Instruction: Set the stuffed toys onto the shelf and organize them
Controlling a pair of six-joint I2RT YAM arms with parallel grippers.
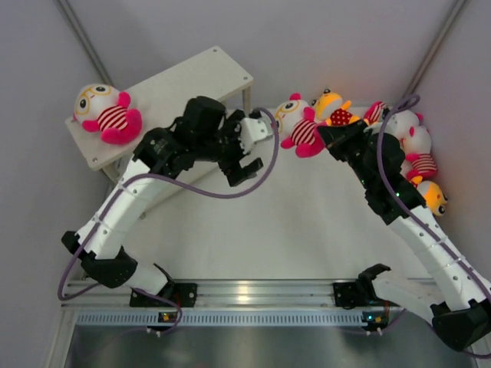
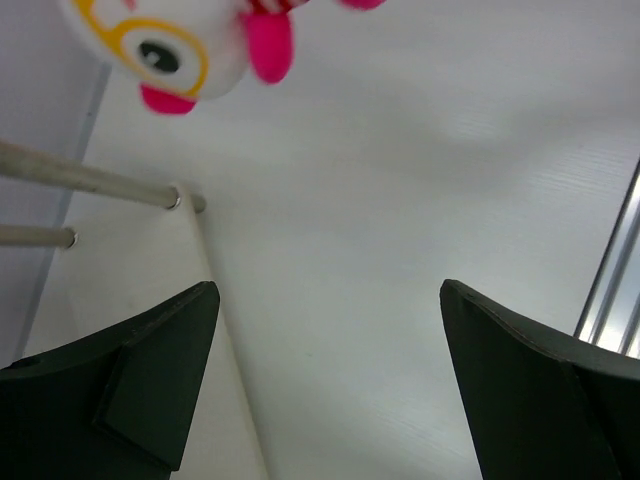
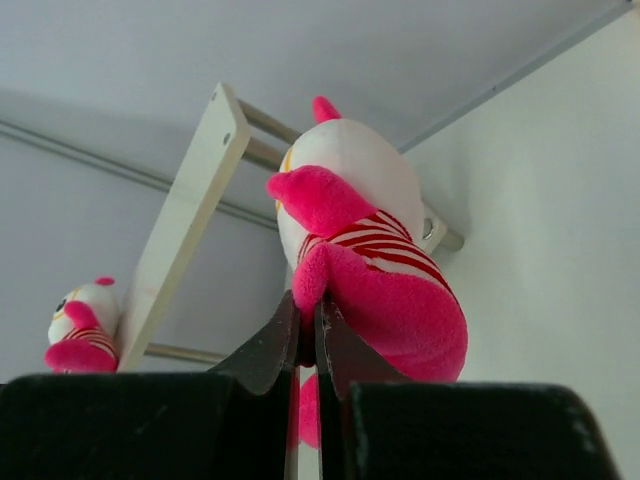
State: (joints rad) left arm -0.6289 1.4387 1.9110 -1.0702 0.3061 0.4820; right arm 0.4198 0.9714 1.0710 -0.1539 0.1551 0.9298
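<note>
Shelf (image 1: 184,84) fills the upper left, with a doll (image 1: 107,113) sitting on its left end. Left gripper (image 2: 330,290) gapes wide and empty at centre. Right gripper (image 3: 308,330) pinches a second doll (image 3: 365,260) by a pink limb, upper middle. More toys (image 1: 410,153) are heaped at upper right.
</note>
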